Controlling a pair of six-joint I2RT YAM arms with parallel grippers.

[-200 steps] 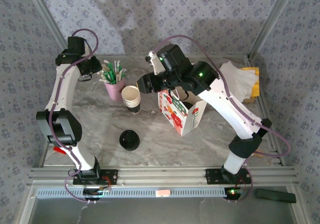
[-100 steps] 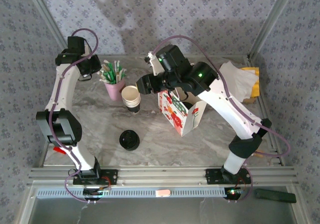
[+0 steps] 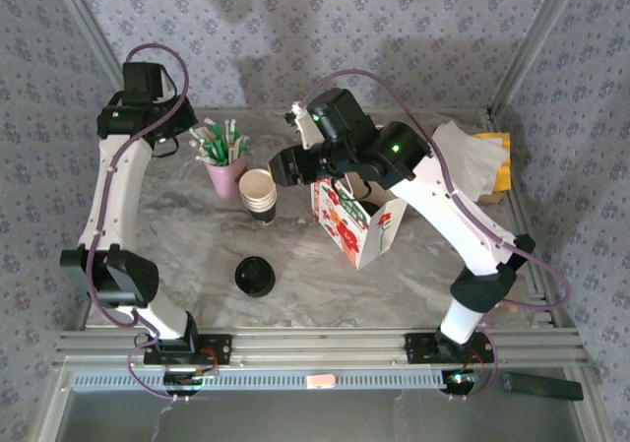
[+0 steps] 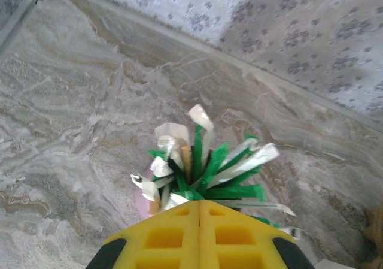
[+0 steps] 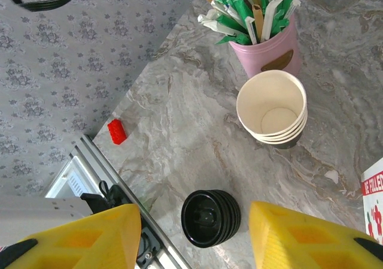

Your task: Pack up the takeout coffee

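The takeout coffee is out of view. A white paper bag (image 3: 356, 221) with red flowers stands open at mid-table, its corner at the right wrist view's edge (image 5: 374, 192). My right gripper (image 3: 286, 166) hangs open just left of the bag's mouth with nothing between its yellow fingers (image 5: 194, 216). Below it lie the pile of black lids (image 5: 210, 218) and the stack of lidless cups (image 5: 272, 106). At the back left, my left gripper (image 3: 167, 141) is shut on nothing. Its yellow pads (image 4: 199, 204) meet above the pink cup of wrapped straws (image 4: 197, 168).
The pink straw cup (image 3: 225, 162) stands behind the stacked cups (image 3: 259, 194), and the black lids (image 3: 255, 276) sit nearer the front. White napkins (image 3: 469, 162) and a yellow item (image 3: 502, 172) lie at the back right. A red brick (image 5: 116, 131) rests by the left rail.
My left arm has lifted and drawn back toward the rear left corner, and its jaws have finished closing. The right arm and the objects have not moved.
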